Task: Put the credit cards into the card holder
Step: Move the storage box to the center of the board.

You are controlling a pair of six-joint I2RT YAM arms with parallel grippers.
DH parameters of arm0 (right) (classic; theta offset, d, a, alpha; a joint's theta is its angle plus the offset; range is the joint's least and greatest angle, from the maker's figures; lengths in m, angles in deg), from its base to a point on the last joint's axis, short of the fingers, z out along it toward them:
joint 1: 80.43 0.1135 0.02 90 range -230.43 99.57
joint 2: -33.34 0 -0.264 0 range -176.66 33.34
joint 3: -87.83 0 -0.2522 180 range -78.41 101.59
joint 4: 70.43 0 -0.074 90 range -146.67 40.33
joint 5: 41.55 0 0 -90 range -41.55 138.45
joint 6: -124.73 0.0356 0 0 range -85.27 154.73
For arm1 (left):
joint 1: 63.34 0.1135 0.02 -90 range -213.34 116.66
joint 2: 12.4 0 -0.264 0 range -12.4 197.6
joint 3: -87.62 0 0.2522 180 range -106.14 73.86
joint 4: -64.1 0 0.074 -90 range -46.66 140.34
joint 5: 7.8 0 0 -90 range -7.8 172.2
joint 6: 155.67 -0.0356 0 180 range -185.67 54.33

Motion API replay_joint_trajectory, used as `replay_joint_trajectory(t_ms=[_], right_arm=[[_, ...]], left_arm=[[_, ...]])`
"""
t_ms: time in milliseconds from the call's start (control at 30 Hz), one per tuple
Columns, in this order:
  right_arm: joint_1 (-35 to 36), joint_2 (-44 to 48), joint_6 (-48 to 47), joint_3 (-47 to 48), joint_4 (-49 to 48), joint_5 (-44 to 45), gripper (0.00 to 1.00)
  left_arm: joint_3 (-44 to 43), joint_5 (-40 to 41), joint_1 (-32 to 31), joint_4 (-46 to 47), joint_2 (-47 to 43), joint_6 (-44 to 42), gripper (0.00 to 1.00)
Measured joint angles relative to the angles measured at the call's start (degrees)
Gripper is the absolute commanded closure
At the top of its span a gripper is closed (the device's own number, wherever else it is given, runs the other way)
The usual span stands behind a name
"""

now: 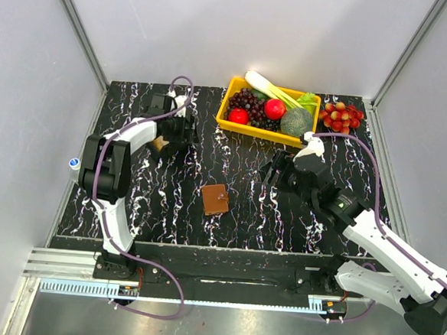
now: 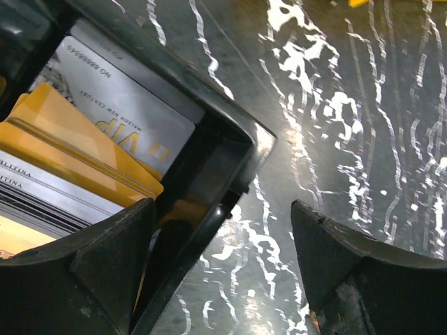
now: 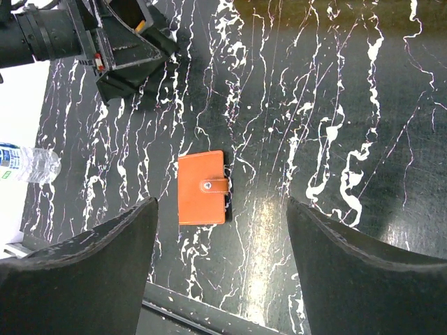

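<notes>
The credit cards (image 2: 77, 139) stand stacked in a small black open-topped box (image 2: 230, 160): orange ones in front and a grey-white one printed VIP (image 2: 126, 118) behind. My left gripper (image 2: 222, 209) is open astride the box's corner, with one finger over the cards and the other over bare table. From above, the left gripper (image 1: 172, 137) sits at the far left, by the box (image 1: 161, 144). The card holder (image 1: 214, 199), a brown wallet with its snap tab closed, lies flat mid-table. My right gripper (image 3: 222, 206) hangs open above the table just beside the card holder (image 3: 201, 188), holding nothing.
A yellow basket (image 1: 228, 120) of fruit and vegetables stands at the back centre, with a bunch of red grapes (image 1: 341, 116) to its right. A water bottle (image 1: 74, 163) lies off the table's left edge. The table's near edge (image 3: 181, 307) runs below the wallet.
</notes>
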State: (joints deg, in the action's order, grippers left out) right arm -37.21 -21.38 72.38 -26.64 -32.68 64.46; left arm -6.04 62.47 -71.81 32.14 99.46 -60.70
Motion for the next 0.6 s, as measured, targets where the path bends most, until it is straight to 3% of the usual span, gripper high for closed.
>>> replay_joint_trajectory(t_ms=[200,600], right_arm=[[0.0,-0.5,0.2,-0.3,-0.1,0.0,0.20],[0.0,-1.2,2.3,-3.6,-0.1,0.5,0.18]], left_arm=[[4.0,-3.7,-3.6,0.7,-2.5,4.6,0.19],[5.2,-6.0,-17.2,7.0,-3.9,16.7,0.19]])
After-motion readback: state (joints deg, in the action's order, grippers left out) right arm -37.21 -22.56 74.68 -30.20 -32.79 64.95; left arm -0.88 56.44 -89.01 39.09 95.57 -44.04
